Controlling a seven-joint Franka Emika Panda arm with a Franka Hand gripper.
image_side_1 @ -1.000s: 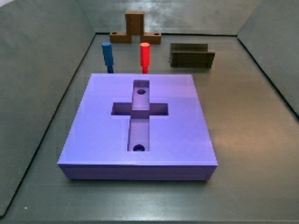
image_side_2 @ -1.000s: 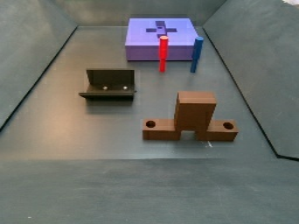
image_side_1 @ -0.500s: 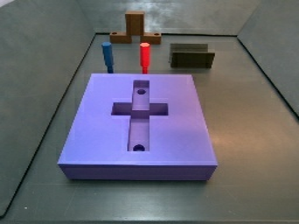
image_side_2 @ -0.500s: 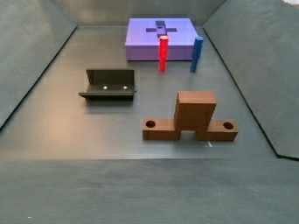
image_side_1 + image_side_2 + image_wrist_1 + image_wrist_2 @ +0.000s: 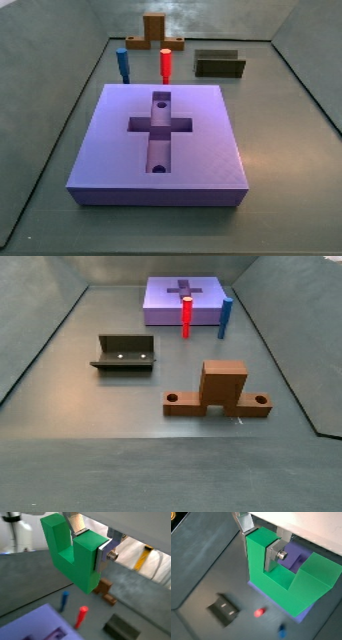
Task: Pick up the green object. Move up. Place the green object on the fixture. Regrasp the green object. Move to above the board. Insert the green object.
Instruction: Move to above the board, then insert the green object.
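Observation:
The green object (image 5: pixel 73 554), a chunky block with a notch between two prongs, hangs high over the floor in both wrist views. My gripper (image 5: pixel 90 542) is shut on one prong, with a silver finger plate (image 5: pixel 272 556) flat against each side. Neither shows in the side views. Below it, the purple board (image 5: pixel 295 560) lies partly hidden behind the green object (image 5: pixel 281 582). The board (image 5: pixel 201 140) has an empty cross slot. The dark fixture (image 5: pixel 124 353) stands empty on the floor, apart from the board (image 5: pixel 163 304).
A red peg (image 5: pixel 166 64) and a blue peg (image 5: pixel 122 64) stand upright just beyond the board's far edge. A brown T-shaped piece (image 5: pixel 221 391) stands upside down near the fixture (image 5: pixel 219 64). Grey walls ring the floor.

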